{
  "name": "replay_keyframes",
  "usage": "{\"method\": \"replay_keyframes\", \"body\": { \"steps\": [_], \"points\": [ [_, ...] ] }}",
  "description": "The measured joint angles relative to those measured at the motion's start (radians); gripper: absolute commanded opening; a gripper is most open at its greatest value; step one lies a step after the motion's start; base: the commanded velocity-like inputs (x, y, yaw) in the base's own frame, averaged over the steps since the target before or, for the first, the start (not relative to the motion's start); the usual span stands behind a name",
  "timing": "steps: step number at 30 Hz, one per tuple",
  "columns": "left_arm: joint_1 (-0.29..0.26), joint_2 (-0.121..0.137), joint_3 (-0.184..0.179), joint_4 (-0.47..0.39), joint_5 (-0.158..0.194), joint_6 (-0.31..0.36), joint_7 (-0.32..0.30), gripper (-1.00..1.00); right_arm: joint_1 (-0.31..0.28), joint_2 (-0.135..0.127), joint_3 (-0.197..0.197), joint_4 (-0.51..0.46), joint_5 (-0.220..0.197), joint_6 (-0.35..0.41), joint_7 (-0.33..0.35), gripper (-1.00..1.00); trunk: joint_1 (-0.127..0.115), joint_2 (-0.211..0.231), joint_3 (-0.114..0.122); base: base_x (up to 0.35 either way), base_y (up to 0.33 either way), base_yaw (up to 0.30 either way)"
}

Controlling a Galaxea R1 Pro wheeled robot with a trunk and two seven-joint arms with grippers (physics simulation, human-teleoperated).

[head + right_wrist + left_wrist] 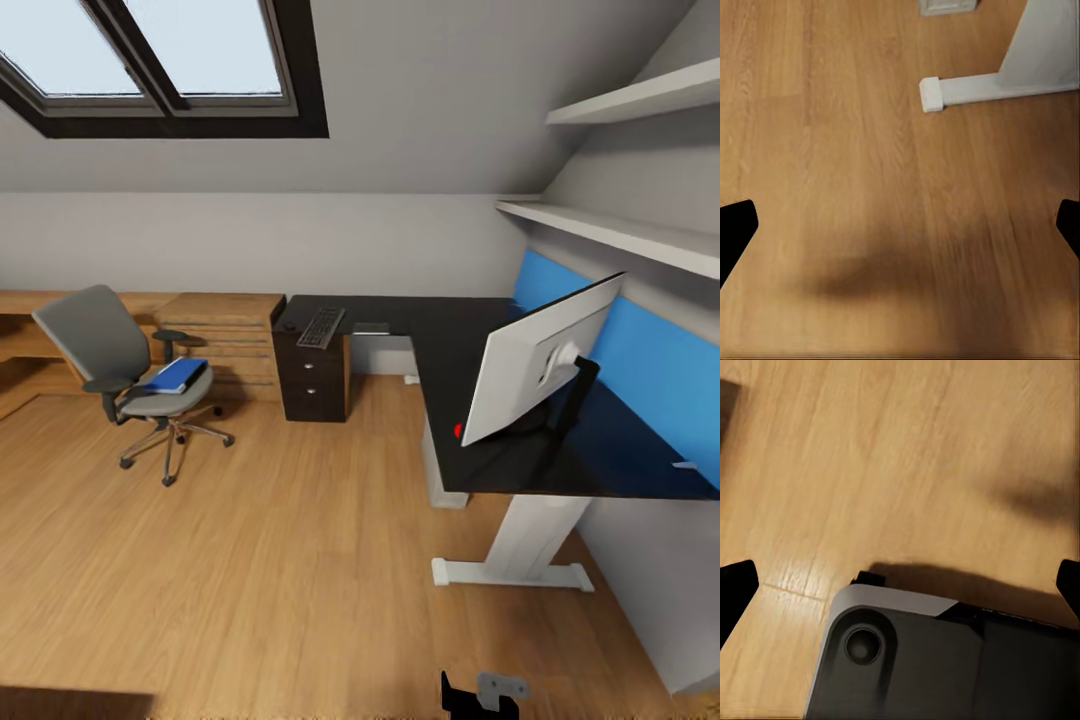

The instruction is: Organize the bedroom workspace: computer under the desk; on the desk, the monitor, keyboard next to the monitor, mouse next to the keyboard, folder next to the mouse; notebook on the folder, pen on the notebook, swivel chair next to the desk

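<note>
Head view findings, largest item first. Floor (300, 560): warm wood planks with visible grain, matte. Desk (470, 340): L-shaped, flat black top with a slight sheen, running from centre toward 4 o'clock along a blue wall panel (650, 360); black drawer unit (313, 375) with small silver knobs under its far end, white T-foot leg (520, 550) under the near end. Light wooden shelf unit (225, 340) abuts the drawer unit at its 9 o'clock side.

Monitor (535, 360): wide, thin, pale grey-white back toward the camera, black stand, standing upright on the desk's near wing; a small red object on the desk, partly hidden behind its lower corner. Swivel chair (130, 375): grey padded seat and curved back, black rounded armrests, chrome star base on castors, standing on the floor at 9 o'clock, well apart from the desk. Folder (176, 375): flat, bright blue, rectangular, lying on the chair seat. Keyboard (321, 327): slim, black, long, lying on the desk above the drawer unit, well apart from the monitor.

Left wrist view: left gripper (900, 585) has its black fingertips spread to the picture's edges, holding nothing, above wood floor and a rounded grey-and-black robot body part (945, 660).

Right wrist view: right gripper (900, 225) likewise spread wide and empty, over floor beside the white leg foot.
</note>
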Motion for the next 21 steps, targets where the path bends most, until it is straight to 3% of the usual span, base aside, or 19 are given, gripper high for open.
{"method": "replay_keyframes", "body": {
  "steps": [9, 21],
  "points": [
    [0.0, 0.0, 0.0, 0.0, 0.0, 0.0, 0.001, 1.0, 0.0, 0.0, 0.0, 0.0, 0.0, -0.002, 0.0, 1.0, -0.035, 0.063, 0.031, -0.173, -0.233, 0.0],
    [0.0, -0.001, 0.001, 0.0, 0.0, -0.002, 0.003, 1.0, 0.0, -0.002, -0.001, 0.0, 0.001, -0.004, 0.0, 1.0, -0.081, 0.147, 0.086, -0.015, -0.024, 0.0]
  ]
}}
